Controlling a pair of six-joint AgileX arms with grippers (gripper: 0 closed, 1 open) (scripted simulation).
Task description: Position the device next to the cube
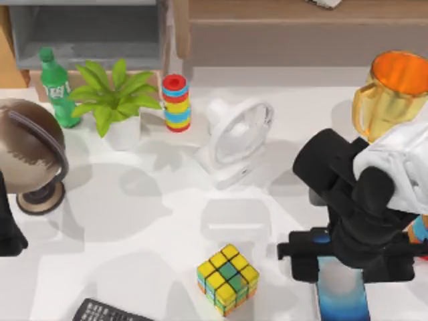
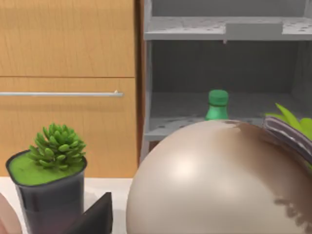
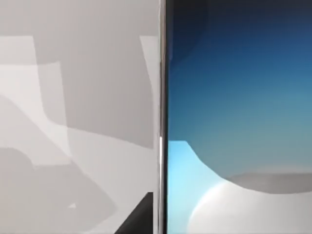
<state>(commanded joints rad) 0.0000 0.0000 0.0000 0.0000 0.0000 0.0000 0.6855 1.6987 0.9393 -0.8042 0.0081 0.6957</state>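
Right hand (image 1: 334, 257), matte black, sits low over the counter's (image 1: 167, 221) right front, directly above the upper end of the flat rectangular smartphone (image 1: 343, 294); whether it is clenched on the phone or released, I cannot tell. Smartphone lies flat on the white counter, glossy screen grading dark blue to pale blue and white, thin dark edge with a bright metallic line (image 3: 162, 122) seen close in the right wrist view. Small 3x3 puzzle cube (image 1: 228, 278) with yellow, green, orange and blue tiles stands to the phone's left, near but apart. Behind it, a white plastic fan (image 1: 237, 137) and a striped stack of coloured rings (image 1: 176, 102). Left arm (image 1: 8, 227) parked at the left edge beside a smooth brown globe (image 1: 27, 144). Green bottle's (image 1: 57, 90) label unreadable.
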